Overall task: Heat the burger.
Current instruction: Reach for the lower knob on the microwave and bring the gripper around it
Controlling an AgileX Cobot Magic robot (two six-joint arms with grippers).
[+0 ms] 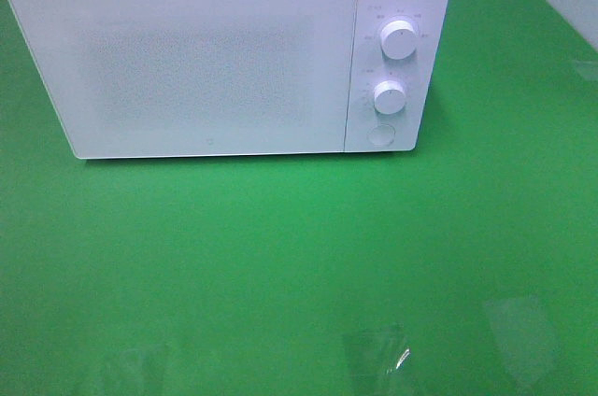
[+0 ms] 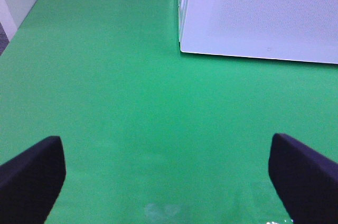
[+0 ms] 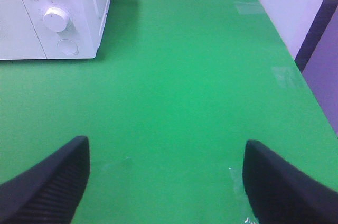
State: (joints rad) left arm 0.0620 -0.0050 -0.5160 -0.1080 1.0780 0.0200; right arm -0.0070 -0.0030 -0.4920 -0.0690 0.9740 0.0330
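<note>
The burger is out of view in all three frames. A white microwave point(image 1: 215, 50) stands at the back of the green table with its door shut, also seen as microwave point(image 2: 264, 12) and microwave point(image 3: 47, 12). Two round knobs point(image 1: 399, 41) and a round button point(image 1: 379, 135) sit on its right panel. My left gripper point(image 2: 166, 182) is open over bare green surface, its black fingers point(image 2: 31, 176) wide apart and nothing between them. My right gripper point(image 3: 166, 182) is open too, hovering in front of the microwave's right side, empty. Neither arm shows in the exterior high view.
Green table point(image 1: 299, 256) stretches in front of the microwave. Clear tape patches point(image 1: 378, 354) shine near the front edge. A white wall point(image 3: 285, 2) borders the table on the right, and the table's left edge point(image 2: 16, 28) shows in the left wrist view.
</note>
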